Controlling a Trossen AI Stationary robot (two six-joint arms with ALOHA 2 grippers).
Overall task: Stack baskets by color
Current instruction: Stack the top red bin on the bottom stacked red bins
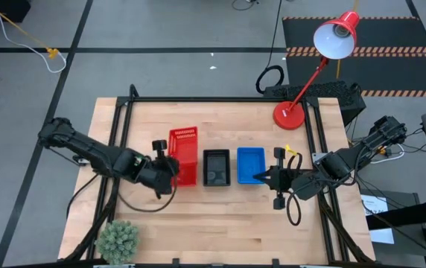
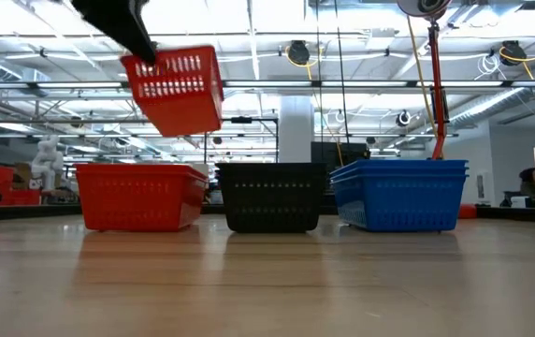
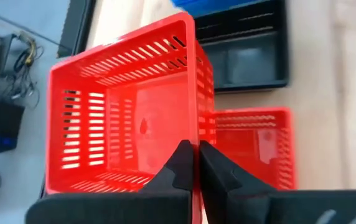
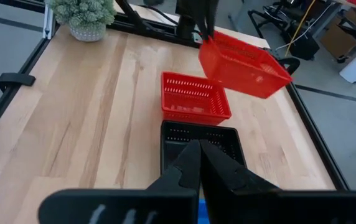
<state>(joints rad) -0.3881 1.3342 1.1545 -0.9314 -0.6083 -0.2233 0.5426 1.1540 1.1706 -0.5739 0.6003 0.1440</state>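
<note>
A: One red basket (image 2: 174, 89) hangs tilted, its rim pinched in the left gripper (image 3: 193, 163), above the red stack (image 2: 139, 197).

B: It should level first, then lower squarely. The right gripper (image 4: 200, 155) waits, closed and empty.

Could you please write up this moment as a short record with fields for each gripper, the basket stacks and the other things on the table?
left gripper: shut on the rim of the lifted red basket, tilted in the air above the red stack
right gripper: shut, empty, high above the blue stack
red stack: on the table, left of the row
black stack: middle of the row
blue stack: right of the row
lamp: red, base at the far right of the table
plant: near left corner
</note>
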